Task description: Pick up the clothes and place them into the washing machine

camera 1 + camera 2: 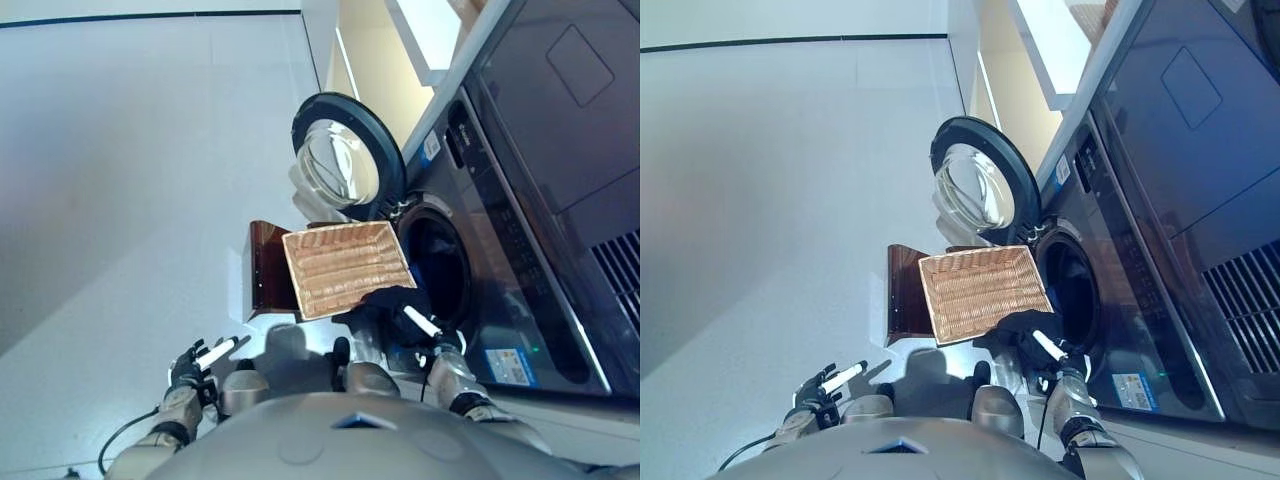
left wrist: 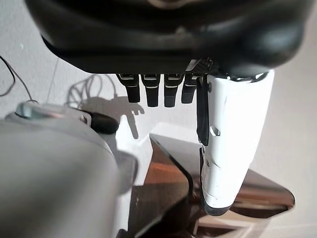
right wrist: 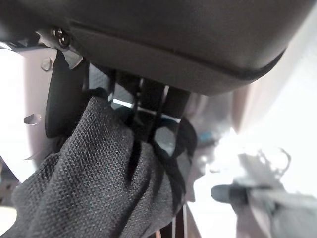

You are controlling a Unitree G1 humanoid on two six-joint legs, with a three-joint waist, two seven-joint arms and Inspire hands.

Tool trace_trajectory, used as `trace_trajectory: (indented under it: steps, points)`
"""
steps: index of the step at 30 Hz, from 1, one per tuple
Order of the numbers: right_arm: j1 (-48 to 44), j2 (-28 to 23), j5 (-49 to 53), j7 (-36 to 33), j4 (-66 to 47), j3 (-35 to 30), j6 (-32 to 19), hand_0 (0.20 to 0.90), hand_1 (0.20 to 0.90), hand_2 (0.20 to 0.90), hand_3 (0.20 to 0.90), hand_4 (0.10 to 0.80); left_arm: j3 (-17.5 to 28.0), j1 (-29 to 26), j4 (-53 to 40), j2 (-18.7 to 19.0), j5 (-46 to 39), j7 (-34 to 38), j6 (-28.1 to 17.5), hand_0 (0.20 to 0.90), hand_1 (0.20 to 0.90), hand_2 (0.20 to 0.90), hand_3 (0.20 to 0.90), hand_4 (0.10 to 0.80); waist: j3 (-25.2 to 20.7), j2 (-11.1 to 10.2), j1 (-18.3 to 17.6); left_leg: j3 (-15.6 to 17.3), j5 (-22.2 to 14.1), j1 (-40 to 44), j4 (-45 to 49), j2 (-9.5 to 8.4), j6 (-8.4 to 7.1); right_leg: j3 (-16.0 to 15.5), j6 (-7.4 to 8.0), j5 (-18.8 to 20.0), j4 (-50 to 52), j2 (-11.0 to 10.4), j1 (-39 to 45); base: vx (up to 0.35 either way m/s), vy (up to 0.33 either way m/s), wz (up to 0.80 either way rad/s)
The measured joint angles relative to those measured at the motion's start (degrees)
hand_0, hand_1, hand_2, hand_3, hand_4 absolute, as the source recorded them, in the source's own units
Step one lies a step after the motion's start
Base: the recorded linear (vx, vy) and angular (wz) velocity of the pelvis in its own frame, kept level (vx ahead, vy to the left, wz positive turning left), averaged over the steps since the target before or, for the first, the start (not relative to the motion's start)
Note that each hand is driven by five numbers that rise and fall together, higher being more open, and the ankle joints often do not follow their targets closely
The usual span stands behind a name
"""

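— Hanging near left, the left robot hand (image 1: 193, 362) has straight fingers, nothing in it?
— Yes. Right of the wicker basket (image 1: 346, 267), the right robot hand (image 1: 1040, 340) grips dark cloth (image 3: 94, 183) beside the washing machine's open drum (image 1: 440, 270).

Silver-grey arms end in dark hands — left hand (image 1: 190, 368), right hand (image 1: 1048, 350) — each thumb white-covered, lower frame.

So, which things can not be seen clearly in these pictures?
- Inside of the washing machine drum: dark in both eye views.
- Basket contents: none visible, the weave hides small items.
- Full shape of the dark cloth held by the right hand: cut off by the right wrist view's edge.
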Motion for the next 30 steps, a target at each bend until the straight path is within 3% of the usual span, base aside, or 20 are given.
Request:
trace_trajectory:
  steps: [4, 11, 16, 19, 20, 21, 22, 23, 27, 28, 29, 30]
  points:
    - [-0.5, -0.4, 0.0, -0.3, 0.0, -0.1, 0.0, 0.200, 0.200, 0.200, 0.200, 0.300, -0.2, -2.2, -0.5, -2.1, 0.0, -0.2, 0.0, 0.900, 0.900, 0.900, 0.900, 0.800, -0.6, 2.0, -0.8, -0.2, 0.2, -0.3, -0.5, 0.71, -0.34, -0.6, -0.62, -0.3, 0.0, 0.8, -0.1, 0.107, -0.095, 0.06]
    - [0.3, -0.4, 0.0, -0.1, 0.2, -0.2, 0.0, 0.200, 0.200, 0.200, 0.200, 0.300, -1.7, -2.2, -0.6, -1.9, 0.1, -0.1, -0.1, 0.900, 0.900, 0.900, 0.900, 0.800, -1.9, 4.3, -1.0, 0.2, 0.5, 0.5, -0.7, 1.72, -0.63, -0.4, -1.52, -1.0, 1.1, 2.2, -0.1, 0.055, -0.104, -0.03]
    - [-0.1, 1.3, 0.0, 1.2, 2.5, 0.4, 0.0, 0.200, 0.200, 0.200, 0.200, 0.300, -1.6, -4.2, 0.1, -0.5, 0.1, -0.2, -0.3, 0.900, 0.900, 0.900, 0.900, 0.800, 0.5, -1.1, 0.4, -2.0, 1.5, -7.6, 16.5, -1.40, -2.03, 0.6, -3.29, -2.3, 1.5, -0.3, 2.0, 0.080, -0.057, 0.19]
    - [-0.1, 1.3, 0.0, 1.2, 3.4, 0.5, -0.1, 0.200, 0.200, 0.200, 0.200, 0.300, -1.2, -3.3, 0.2, -1.1, -0.7, -0.8, -0.1, 0.900, 0.900, 0.900, 0.900, 0.800, 0.4, -1.6, 1.8, -0.8, 0.3, -8.6, 15.5, -2.88, -1.53, 0.8, -3.45, -2.4, 2.4, -0.7, 1.8, 0.199, 0.144, -0.06]
    - [-0.3, 1.2, 0.0, 1.2, 3.5, 0.5, -0.2, 0.200, 0.200, 0.200, 0.200, 0.300, -1.2, -3.5, 0.4, -0.9, -0.5, -0.8, -0.2, 0.900, 0.900, 0.900, 0.900, 0.800, 0.2, -2.2, 1.8, 0.3, -1.8, -8.5, 12.8, -5.42, -0.02, 1.7, -2.71, -3.0, 3.1, -1.5, -0.4, 0.191, 0.205, -0.16]
    - [-0.5, 1.1, 0.0, 1.1, 3.5, 0.5, -0.3, 0.200, 0.200, 0.200, 0.200, 0.300, -1.2, -3.7, 0.5, -0.9, -0.5, -0.8, -0.2, 0.900, 0.900, 0.900, 0.900, 0.800, 0.3, -2.3, 1.8, 0.6, -2.3, -8.5, 12.3, -6.13, 0.74, 2.3, -2.56, -3.1, 3.0, -1.6, -0.8, 0.195, 0.228, -0.45]
    - [-0.9, 0.2, -0.1, 1.1, 3.8, -0.2, -0.7, 0.200, 0.200, 0.200, 0.200, 0.300, -1.2, -3.3, 0.6, -1.7, -0.5, -0.9, 0.0, 0.900, 0.900, 0.900, 0.900, 0.800, -0.1, 0.5, 2.4, 0.3, -2.6, -7.4, 7.7, -6.40, 6.36, 3.0, -1.61, -3.3, 1.9, 0.3, -0.8, 0.217, 0.259, -0.69]
    - [-1.3, 0.9, 0.0, 1.0, 4.7, -0.6, -0.6, 0.200, 0.200, 0.200, 0.200, 0.300, -0.7, -3.3, 0.4, -1.0, -0.9, -1.0, 0.0, 0.900, 0.900, 0.900, 0.900, 0.800, 0.7, -0.6, 2.9, 2.1, -1.2, -5.9, 6.8, -6.65, 6.04, 3.0, -2.19, -3.9, 6.7, 0.1, -1.7, 0.232, 0.274, -0.66]
    - [1.3, 2.2, -0.4, 1.0, 5.1, -0.8, 0.0, 0.200, 0.200, 0.200, 0.200, 0.300, -0.6, -2.8, 0.5, 2.1, -0.2, -1.1, -0.1, 0.900, 0.900, 0.900, 0.900, 0.800, -0.5, -4.1, 2.4, 4.5, -1.6, -4.6, 6.5, -9.13, 7.70, 4.2, -0.44, -4.4, 4.5, -2.4, -0.1, 0.184, 0.237, -0.25]
    - [1.3, 2.2, -0.5, 0.9, 5.2, -0.9, 0.0, 0.200, 0.200, 0.200, 0.200, 0.300, -0.6, -2.7, 0.5, 2.1, -0.2, -1.2, -0.1, 0.900, 0.900, 0.900, 0.900, 0.800, -0.6, -4.2, 2.6, 4.8, -1.7, -4.6, 6.7, -9.55, 7.92, 4.5, -0.35, -4.4, 4.5, -2.7, -0.2, 0.077, 0.183, -0.39]
    - [1.2, 2.2, -0.6, 0.9, 5.2, -1.1, 0.0, 0.200, 0.200, 0.200, 0.200, 0.300, -1.0, -2.7, 0.4, 2.2, -0.2, -1.2, 0.0, 0.900, 0.900, 0.900, 0.900, 0.800, -0.7, -4.1, 2.4, 5.5, -2.0, -4.5, 6.5, -9.85, 9.28, 4.7, 0.77, -4.9, 4.7, -3.7, -0.2, 0.067, 0.152, -0.27]
    - [1.2, 2.2, -0.6, 0.9, 5.2, -1.1, 0.1, 0.200, 0.200, 0.200, 0.200, 0.300, -1.2, -2.8, 0.4, 2.3, -0.2, -1.2, 0.0, 0.900, 0.900, 0.900, 0.900, 0.800, -0.6, -4.1, 2.4, 6.3, -1.7, -4.5, 6.3, -9.97, 10.06, 4.7, 0.69, -5.0, 5.6, -4.0, -0.5, 0.051, 0.133, -0.33]
